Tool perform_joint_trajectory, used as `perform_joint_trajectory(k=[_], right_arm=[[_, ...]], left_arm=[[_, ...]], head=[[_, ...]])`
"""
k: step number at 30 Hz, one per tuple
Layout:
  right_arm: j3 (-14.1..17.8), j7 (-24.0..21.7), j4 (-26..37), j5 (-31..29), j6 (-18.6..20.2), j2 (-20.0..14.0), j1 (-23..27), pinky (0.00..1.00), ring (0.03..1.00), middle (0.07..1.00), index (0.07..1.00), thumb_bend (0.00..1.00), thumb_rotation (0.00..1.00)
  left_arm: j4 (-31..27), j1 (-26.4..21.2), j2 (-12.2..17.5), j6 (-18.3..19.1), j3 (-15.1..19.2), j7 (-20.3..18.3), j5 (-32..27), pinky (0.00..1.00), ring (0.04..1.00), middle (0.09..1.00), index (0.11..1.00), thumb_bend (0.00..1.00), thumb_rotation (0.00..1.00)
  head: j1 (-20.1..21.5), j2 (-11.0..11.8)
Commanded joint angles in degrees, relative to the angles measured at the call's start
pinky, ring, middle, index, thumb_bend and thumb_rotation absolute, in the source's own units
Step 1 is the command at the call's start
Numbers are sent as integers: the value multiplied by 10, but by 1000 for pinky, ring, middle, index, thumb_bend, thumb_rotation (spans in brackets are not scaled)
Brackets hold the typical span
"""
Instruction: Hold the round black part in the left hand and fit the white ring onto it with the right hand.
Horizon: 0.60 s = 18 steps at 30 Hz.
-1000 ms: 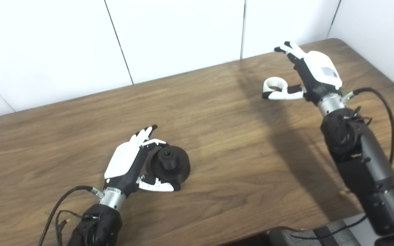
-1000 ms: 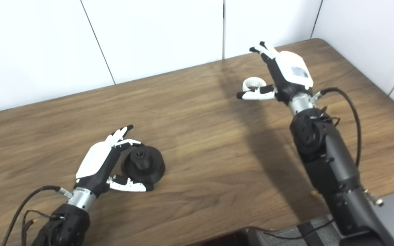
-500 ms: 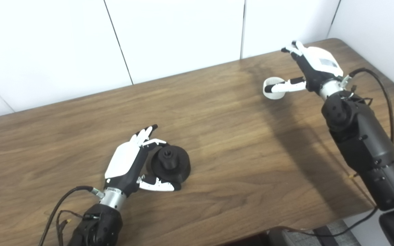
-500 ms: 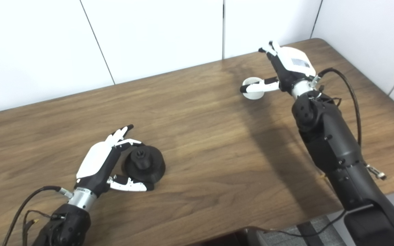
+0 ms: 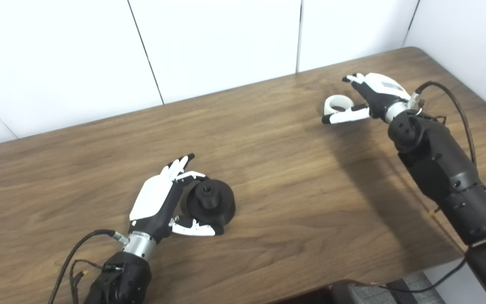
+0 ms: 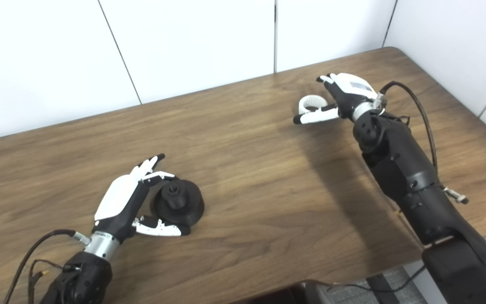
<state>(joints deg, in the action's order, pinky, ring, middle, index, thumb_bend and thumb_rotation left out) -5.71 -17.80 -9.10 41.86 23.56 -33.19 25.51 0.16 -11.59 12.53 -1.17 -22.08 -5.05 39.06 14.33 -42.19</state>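
Observation:
The round black part [image 5: 210, 202] lies on the wooden table [image 5: 289, 190] at the near left, a raised hub on its top. My left hand [image 5: 158, 202] cups it from the left, fingers stretched out behind it and thumb [image 5: 194, 229] along its near side; the hand is open. The white ring [image 5: 336, 102] lies flat at the far right of the table. My right hand [image 5: 373, 95] is low over the table beside the ring, open, with its thumb [image 6: 312, 117] stretched in front of the ring and its fingers [image 6: 325, 79] behind it. I cannot tell whether it touches the ring.
White wall panels [image 5: 226, 38] stand right behind the table's far edge. The table's right edge runs close to my right arm [image 5: 441, 169], and a black cable [image 5: 458, 109] loops off that wrist. Bare wood lies between the two hands.
My right hand has come down from above to table height beside the white ring, its forearm tilting flatter. The ring, the black part and my left hand have not moved.

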Motion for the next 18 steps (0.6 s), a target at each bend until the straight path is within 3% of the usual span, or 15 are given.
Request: perform_joint_trajectory(k=[1, 13, 18], right_arm=[[0, 3, 10, -1, -2, -21, 28, 871, 1000, 1000, 949, 1000, 661], [-27, 6, 1, 1, 5, -28, 28, 890, 1000, 1000, 928, 999, 517], [-35, 16, -2, 15, 12, -29, 28, 878, 992, 1000, 892, 938, 478]], left_arm=[[-5, -12, 4, -8, 3, 0, 4, 1000, 1000, 1000, 616, 949, 348], [-9, -10, 8, -11, 6, -3, -1, 1000, 1000, 1000, 613, 940, 340], [-17, -7, 10, -5, 9, -10, -3, 1000, 1000, 1000, 617, 940, 349]], head=[[-1, -1], [-6, -3], [-8, -4]])
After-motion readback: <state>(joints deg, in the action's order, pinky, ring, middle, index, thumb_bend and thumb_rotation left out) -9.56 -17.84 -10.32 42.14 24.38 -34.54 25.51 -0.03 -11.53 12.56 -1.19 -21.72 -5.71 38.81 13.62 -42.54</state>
